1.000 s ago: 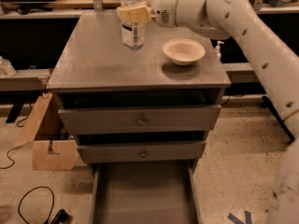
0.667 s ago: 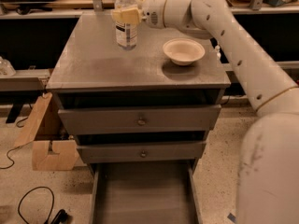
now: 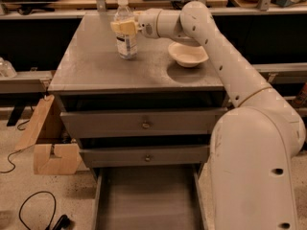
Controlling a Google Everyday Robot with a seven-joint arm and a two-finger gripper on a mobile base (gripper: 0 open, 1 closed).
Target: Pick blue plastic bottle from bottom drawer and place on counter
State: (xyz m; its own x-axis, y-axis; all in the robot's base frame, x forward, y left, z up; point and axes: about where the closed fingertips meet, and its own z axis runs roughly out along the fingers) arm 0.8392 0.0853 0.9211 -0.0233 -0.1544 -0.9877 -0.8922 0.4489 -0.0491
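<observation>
Your bottle (image 3: 127, 44) stands upright near the middle of the desk (image 3: 91, 68), its base seemingly down on the surface. The gripper (image 3: 124, 27) pinches it just below the shoulder, and the bowl (image 3: 188, 54) sits near, under the arm. You appear to be at the placing step, with the drawer (image 3: 146, 200) open below, so only the release looks left to do. That calls for you to spread the fingers gently and draw the arm back level, without tipping the tall, light bottle or clipping the bowl.
</observation>
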